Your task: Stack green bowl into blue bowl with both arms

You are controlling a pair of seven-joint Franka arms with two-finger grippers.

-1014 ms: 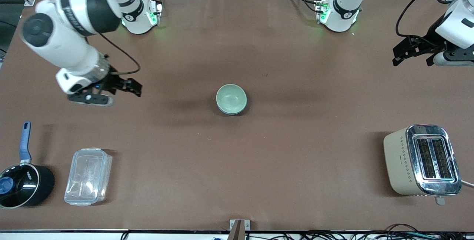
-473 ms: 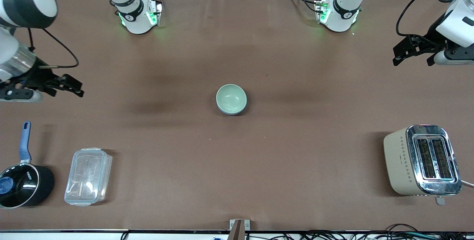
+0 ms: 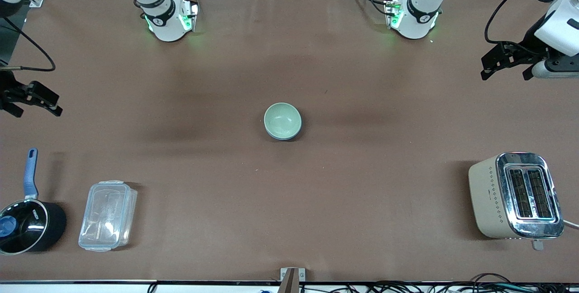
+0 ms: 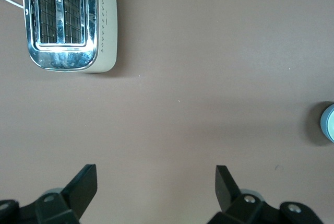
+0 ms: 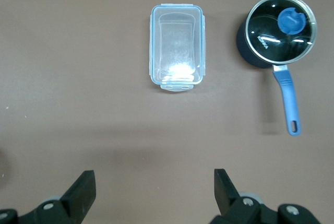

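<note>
The pale green bowl [image 3: 282, 119] stands at the middle of the table. A blue-grey wall shows round its lower edge, so it appears to sit in the blue bowl [image 3: 283, 138]. A sliver of the bowls shows at the edge of the left wrist view [image 4: 329, 122]. My right gripper [image 3: 38, 113] is open and empty over bare table at the right arm's end, well away from the bowls. My left gripper [image 3: 504, 76] is open and empty over bare table at the left arm's end. Both wrist views show open jaws, left [image 4: 156, 182] and right [image 5: 155, 185].
A beige and chrome toaster [image 3: 515, 196] stands near the front at the left arm's end. A clear plastic box [image 3: 107, 215] and a black saucepan with a blue handle [image 3: 27, 223] stand near the front at the right arm's end.
My right arm has swung away from the bowls to its end of the table, open and empty. My left gripper has barely moved. The bowls have not moved.
</note>
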